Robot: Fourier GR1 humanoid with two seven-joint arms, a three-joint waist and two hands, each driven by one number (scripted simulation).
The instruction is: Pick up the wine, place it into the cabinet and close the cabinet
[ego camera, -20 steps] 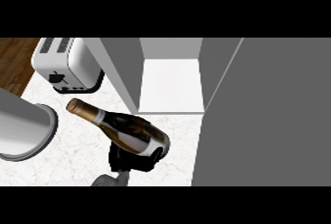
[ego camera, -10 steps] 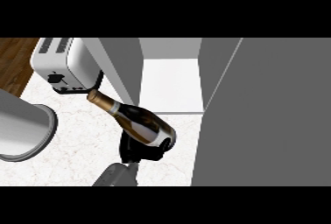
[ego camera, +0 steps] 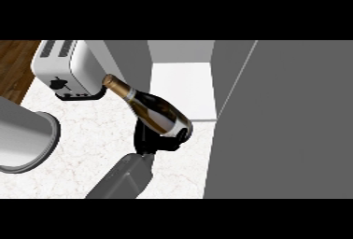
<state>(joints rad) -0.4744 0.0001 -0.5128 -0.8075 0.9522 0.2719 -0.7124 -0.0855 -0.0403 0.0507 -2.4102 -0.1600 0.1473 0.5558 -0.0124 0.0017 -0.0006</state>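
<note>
1. Fingers of the left hand (ego camera: 150, 140) curl round the base of the wine bottle (ego camera: 157, 111), over the marble counter (ego camera: 89, 126).
2. Bottle lies tilted, its gold-capped neck pointing up-left, close to the toaster (ego camera: 66, 70).
3. Bottle's body sits just in front of the open cabinet (ego camera: 183, 86), whose grey door (ego camera: 283, 116) stands at the right.

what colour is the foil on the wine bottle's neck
Gold, going to bronze-brown at the tip of the wine bottle; the head view shows it.
</note>
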